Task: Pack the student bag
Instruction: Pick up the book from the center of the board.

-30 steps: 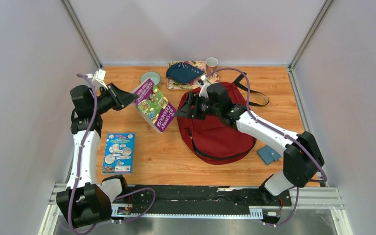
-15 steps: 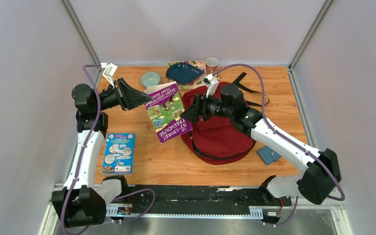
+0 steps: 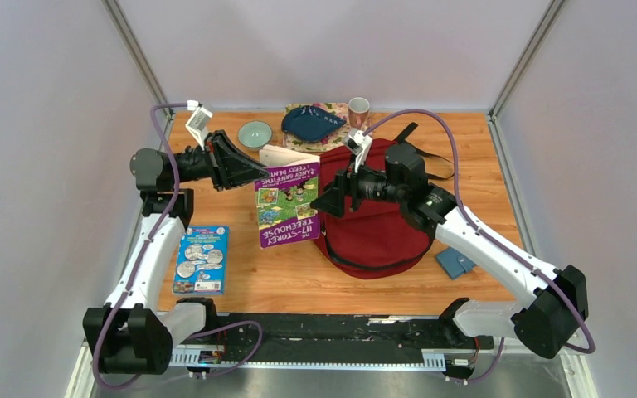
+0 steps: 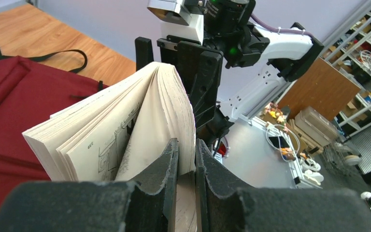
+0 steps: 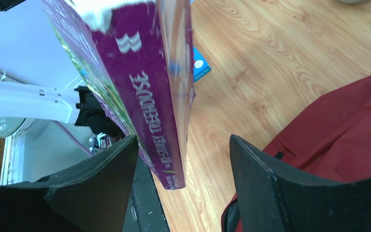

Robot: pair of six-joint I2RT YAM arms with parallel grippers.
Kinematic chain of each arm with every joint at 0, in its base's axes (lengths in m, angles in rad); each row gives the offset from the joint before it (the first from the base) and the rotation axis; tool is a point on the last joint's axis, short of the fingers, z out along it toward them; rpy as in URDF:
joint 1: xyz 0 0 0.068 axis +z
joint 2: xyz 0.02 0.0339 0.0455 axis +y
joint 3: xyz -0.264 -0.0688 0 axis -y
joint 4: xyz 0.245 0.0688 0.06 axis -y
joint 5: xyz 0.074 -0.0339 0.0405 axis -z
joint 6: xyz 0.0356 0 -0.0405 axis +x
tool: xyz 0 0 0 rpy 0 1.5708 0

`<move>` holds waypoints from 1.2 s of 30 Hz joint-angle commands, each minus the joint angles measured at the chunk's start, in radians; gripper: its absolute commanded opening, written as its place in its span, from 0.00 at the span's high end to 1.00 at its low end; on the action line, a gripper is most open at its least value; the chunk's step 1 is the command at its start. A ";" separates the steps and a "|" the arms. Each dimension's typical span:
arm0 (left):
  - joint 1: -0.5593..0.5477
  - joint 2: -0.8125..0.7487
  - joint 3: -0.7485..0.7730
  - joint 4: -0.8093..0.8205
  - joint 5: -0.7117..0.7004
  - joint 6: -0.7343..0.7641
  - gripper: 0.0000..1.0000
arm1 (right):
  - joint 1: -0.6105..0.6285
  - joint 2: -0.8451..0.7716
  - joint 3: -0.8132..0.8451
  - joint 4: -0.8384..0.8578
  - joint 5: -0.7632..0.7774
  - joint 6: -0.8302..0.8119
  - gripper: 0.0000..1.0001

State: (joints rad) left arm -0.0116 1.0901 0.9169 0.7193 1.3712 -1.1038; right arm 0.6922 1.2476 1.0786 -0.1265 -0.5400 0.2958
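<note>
Top external | L jaws pinch book (image 3: pixel 289 203) | R jaws spread, above bag (image 3: pixel 367 242), facing book

blue booklet (image 3: pixel 201 259), teal saucer (image 3: pixel 255 133), mug (image 3: pixel 358 109), blue wallet (image 3: pixel 454 262)

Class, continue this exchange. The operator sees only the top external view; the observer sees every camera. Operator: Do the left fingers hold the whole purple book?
Observer: No. The left fingers pinch only a thin outer part of the purple book; the other pages fan open.
Operator: Is the right arm gripping it?
Observer: No. The right fingers stand open, with the lower end of the book's spine between them.
</note>
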 commanded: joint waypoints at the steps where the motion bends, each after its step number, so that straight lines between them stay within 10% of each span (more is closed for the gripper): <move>1: -0.042 0.010 0.020 0.186 -0.015 -0.074 1.00 | -0.003 -0.008 0.012 0.033 -0.124 -0.027 0.28; 15: -0.099 0.057 0.000 0.269 -0.078 -0.114 1.00 | 0.001 0.041 -0.048 0.353 -0.190 0.230 0.33; 18: -0.102 0.063 -0.015 0.281 -0.098 -0.126 1.00 | 0.001 0.042 -0.062 0.381 -0.187 0.261 0.49; 19: -0.100 0.065 -0.019 0.287 -0.104 -0.128 1.00 | 0.001 0.042 -0.069 0.387 -0.196 0.270 0.69; 22: -0.100 0.065 -0.033 0.141 -0.147 -0.049 0.81 | -0.002 0.030 -0.085 0.419 -0.190 0.302 1.00; 24: -0.100 0.051 -0.013 -0.078 -0.216 0.182 0.21 | -0.002 0.003 -0.106 0.415 -0.175 0.304 1.00; 27: -0.100 0.024 0.008 -0.485 -0.344 0.404 0.20 | -0.008 -0.049 -0.143 0.423 -0.126 0.315 1.00; 36: -0.123 -0.002 -0.105 -0.391 -0.393 0.352 0.20 | -0.011 -0.126 -0.167 0.424 -0.002 0.355 1.00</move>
State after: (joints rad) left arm -0.1120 1.1278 0.8467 0.3237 1.0138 -0.7933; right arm 0.6857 1.1900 0.8906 0.1787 -0.6205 0.6125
